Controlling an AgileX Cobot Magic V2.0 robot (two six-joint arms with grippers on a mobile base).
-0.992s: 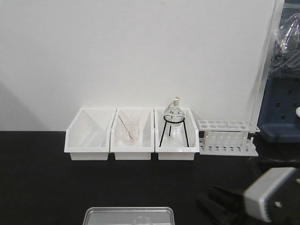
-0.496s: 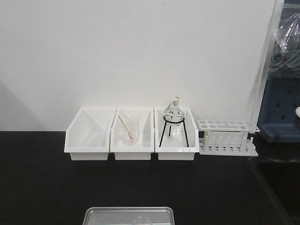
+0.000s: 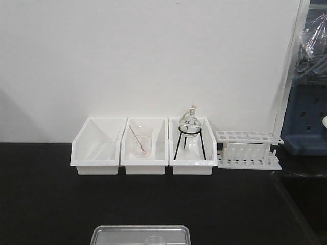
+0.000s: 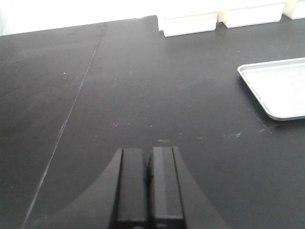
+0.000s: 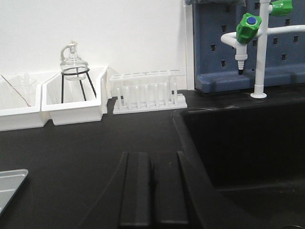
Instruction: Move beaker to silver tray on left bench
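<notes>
Left gripper (image 4: pixel 148 179) fingers pressed together, right gripper (image 5: pixel 151 183) fingers likewise closed, both empty

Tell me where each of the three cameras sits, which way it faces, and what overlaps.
Front view: raised, faces the wall and three white bins; no robot parts.
Left wrist: behind the shut left gripper, over the left bench.
Right wrist: behind the shut right gripper, toward the sink.
Shared: the silver tray appears in all.

We see only the top edge of the silver tray (image 3: pixel 140 235); the rest is cut off. The beaker (image 3: pixel 152 240) in it is a faint rim.
</notes>
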